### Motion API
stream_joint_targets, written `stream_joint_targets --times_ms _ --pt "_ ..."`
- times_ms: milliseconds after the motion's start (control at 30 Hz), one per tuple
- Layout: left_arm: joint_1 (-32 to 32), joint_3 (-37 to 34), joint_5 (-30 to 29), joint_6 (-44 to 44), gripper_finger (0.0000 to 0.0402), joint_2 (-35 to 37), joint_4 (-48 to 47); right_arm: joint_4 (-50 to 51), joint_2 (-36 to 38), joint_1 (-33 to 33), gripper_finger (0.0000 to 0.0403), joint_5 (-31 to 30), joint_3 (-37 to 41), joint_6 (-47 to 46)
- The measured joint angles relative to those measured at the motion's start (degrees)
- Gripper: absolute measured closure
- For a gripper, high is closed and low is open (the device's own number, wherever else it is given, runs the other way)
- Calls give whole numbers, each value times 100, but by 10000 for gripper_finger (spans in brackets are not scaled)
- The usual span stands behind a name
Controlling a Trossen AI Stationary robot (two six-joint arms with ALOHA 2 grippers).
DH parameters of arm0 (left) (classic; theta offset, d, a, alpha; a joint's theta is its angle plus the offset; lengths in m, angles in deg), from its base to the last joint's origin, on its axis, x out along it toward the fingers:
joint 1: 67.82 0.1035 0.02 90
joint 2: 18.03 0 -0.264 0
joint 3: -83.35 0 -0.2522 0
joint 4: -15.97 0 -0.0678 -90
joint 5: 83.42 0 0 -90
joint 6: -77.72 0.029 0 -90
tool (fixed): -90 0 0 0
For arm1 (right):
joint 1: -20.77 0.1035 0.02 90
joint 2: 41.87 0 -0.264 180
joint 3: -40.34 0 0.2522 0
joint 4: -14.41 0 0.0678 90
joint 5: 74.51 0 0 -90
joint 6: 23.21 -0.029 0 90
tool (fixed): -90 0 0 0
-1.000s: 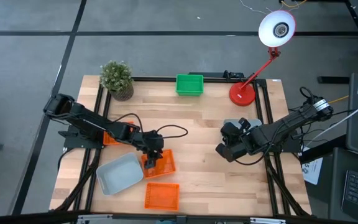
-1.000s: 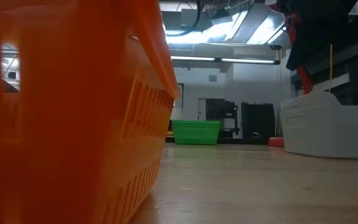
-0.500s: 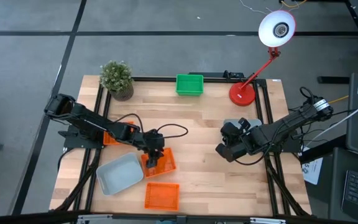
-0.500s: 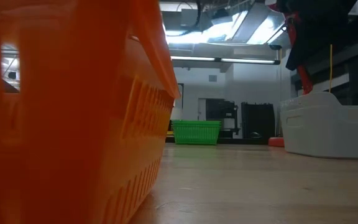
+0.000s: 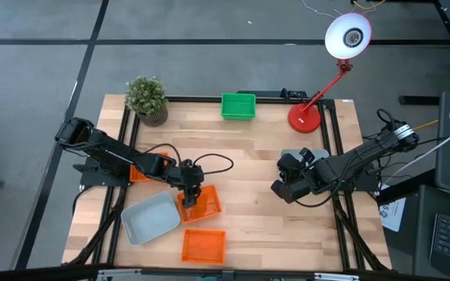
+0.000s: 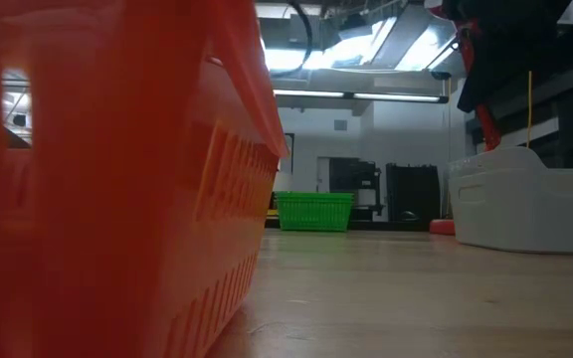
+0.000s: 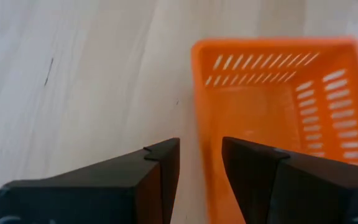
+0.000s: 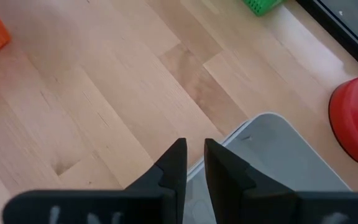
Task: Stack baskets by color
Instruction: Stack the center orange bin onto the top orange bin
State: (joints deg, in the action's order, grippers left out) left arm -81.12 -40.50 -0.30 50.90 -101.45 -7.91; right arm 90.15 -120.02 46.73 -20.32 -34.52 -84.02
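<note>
Left tool point(image 5: 191, 187) open at orange basket point(image 5: 200, 202) wall (grey basket point(image 5: 151, 218) adjacent); right tool point(image 5: 282, 187) unclear.

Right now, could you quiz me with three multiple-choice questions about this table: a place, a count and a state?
1. Where is the green basket?
A. between the potted plant and the red lamp
B. under the left tool
C. on the floor

2. How many orange baskets show from above?
A. one
B. three
C. six

3. How does the left tool stand?
A. shut tight on the plant
B. fingers apart at an orange basket's wall
C. out of sight

Answers: 1 A, the high view shows it at the far edge. 2 B, three are there. 3 B, the left wrist view shows the gap.
</note>
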Motion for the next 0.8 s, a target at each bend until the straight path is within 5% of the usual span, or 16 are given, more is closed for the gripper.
stream_joint_targets --times_ms 500,800 --pt "-304 0 213 -359 292 -204 -409 -13 0 0 347 -2 0 0" --pt "-206 2 189 -139 396 -386 -312 -58 2 0 347 0 0 -1"
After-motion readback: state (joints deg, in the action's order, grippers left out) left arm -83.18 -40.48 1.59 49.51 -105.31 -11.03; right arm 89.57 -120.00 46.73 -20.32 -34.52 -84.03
